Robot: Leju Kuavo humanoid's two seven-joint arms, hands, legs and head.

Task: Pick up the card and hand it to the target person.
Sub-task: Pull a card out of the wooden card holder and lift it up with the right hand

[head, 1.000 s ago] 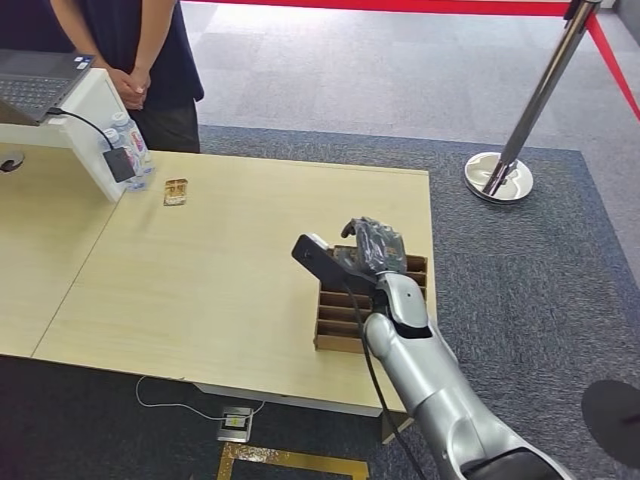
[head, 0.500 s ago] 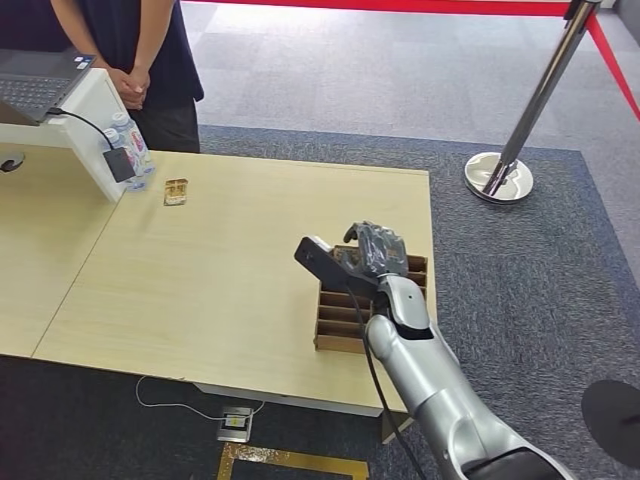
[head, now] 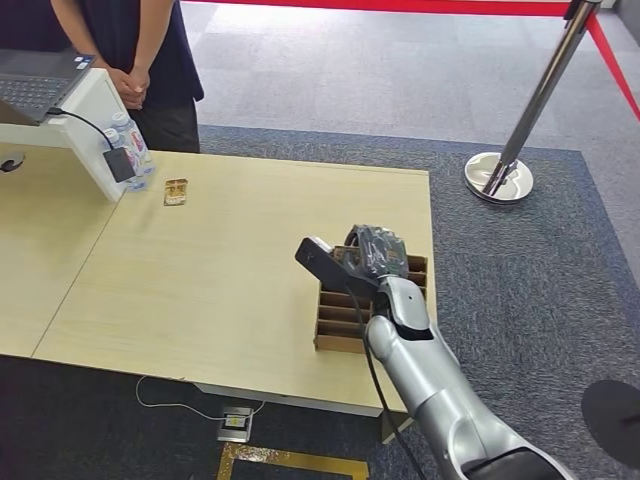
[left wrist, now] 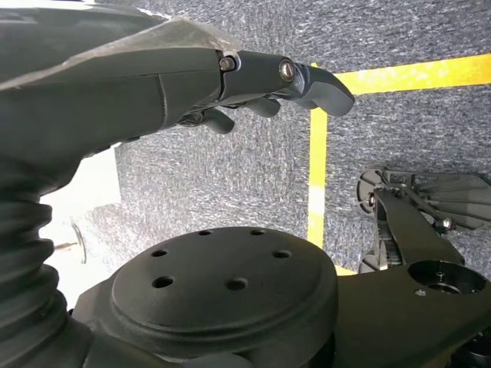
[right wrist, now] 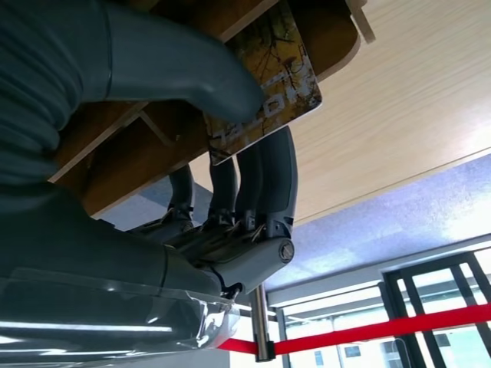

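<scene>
Our right hand (right wrist: 232, 153) hangs over the brown slotted cardboard holder (head: 336, 322) at the near right of the pale wooden desk (head: 226, 270), because that is where the cards stand on edge. Thumb and fingers (right wrist: 272, 180) pinch the glossy yellow-brown printed card (right wrist: 272, 77) from both faces, so we judge it gripped but barely clear of its slot. The person in dark clothes (head: 143, 50) waits at the far left. Our left hand (left wrist: 255, 77) hangs over the carpet, fingers apart, holding nothing.
</scene>
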